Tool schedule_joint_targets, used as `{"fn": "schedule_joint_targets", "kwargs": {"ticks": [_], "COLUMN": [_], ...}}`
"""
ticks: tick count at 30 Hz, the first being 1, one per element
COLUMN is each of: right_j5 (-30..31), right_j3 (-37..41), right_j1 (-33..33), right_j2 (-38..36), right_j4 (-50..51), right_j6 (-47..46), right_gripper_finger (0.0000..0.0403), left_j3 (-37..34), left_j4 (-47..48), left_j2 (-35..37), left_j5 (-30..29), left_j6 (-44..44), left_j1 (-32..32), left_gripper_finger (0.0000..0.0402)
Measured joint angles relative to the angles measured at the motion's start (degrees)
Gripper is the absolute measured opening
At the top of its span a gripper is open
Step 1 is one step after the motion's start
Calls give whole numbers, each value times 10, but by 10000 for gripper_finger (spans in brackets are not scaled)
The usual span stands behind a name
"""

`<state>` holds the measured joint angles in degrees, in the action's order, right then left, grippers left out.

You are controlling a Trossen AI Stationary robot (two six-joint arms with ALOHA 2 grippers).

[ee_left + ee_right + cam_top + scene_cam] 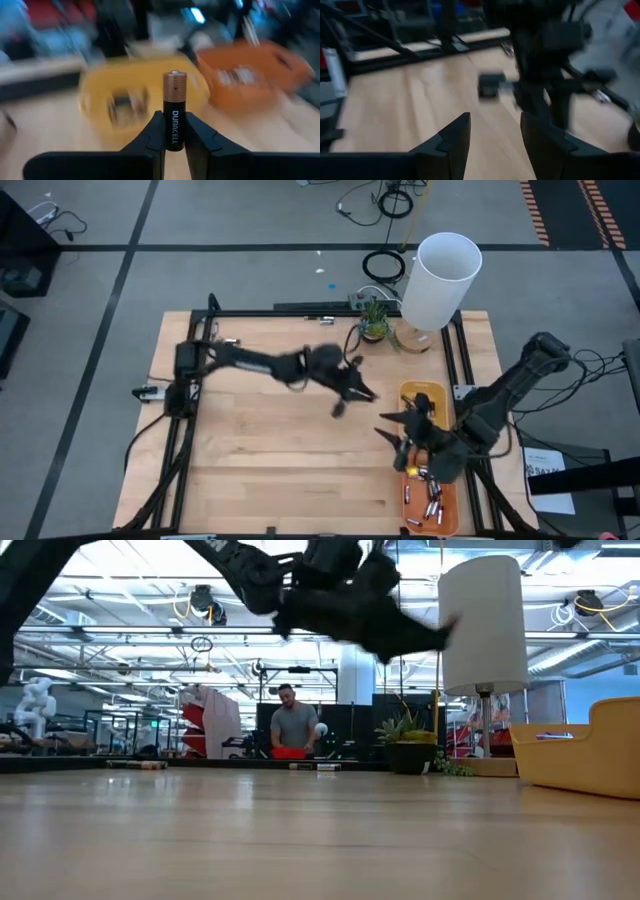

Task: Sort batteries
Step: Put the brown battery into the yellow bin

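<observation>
A black-and-copper Duracell battery [174, 95] stands between the fingers of my left gripper [173, 122], which hangs above the table's middle [352, 393], left of the yellow tray [407, 392]. Several small batteries [428, 498] lie in the orange tray [451, 510] at the table's near right. My right gripper [400, 432] is open and empty [495, 127], over the table just left of the yellow tray, pointing toward the left arm. In the left wrist view both trays show blurred beyond the held battery. My left gripper pinches the battery between its two fingertips [155, 131] on the black lower body [174, 136]. The copper-coloured end [174, 80] sticks out past the fingers. The cell lies along the fingers and is lifted clear of the table.
A tall white lamp [440, 280] and a small potted plant [373, 320] stand at the table's far right, behind the yellow tray [590, 750]. Bare wood spreads across the table's middle and left. A person shows far off in the room [292, 725].
</observation>
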<state>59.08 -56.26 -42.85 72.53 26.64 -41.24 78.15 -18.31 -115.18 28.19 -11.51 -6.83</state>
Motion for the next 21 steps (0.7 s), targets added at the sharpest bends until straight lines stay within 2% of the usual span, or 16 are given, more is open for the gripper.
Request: {"fn": "schedule_joint_targets", "kwargs": {"ticks": [3, 5, 8, 13, 16, 21], "right_j5": [23, 29, 30, 43, 44, 44], "right_j3": [-12, -17, -22, -22, -22, -22], "right_j1": [-27, -39, -52, -63, -67, -69], "right_j2": [0, 0, 0, 0, 0, 0], "right_j4": [-37, -58, -94, -133, -132, -131], "right_j6": [50, 79, 119, 163, 165, 176], "right_gripper_finger": [167, 167, 167, 167, 167, 167], "left_j3": [14, 41, 95, 237, 331, 472], "left_j4": [-175, -218, -206, -195, -139, 8], "left_j2": [-51, -90, -156, -264, -323, -386], "left_j5": [-52, -75, -115, -124, -125, -147], "left_j6": [58, 66, 69, 137, 176, 203], "left_j1": [46, 68, 85, 86, 80, 69], "left_gripper_finger": [47, 47, 47, 47, 47, 47]}}
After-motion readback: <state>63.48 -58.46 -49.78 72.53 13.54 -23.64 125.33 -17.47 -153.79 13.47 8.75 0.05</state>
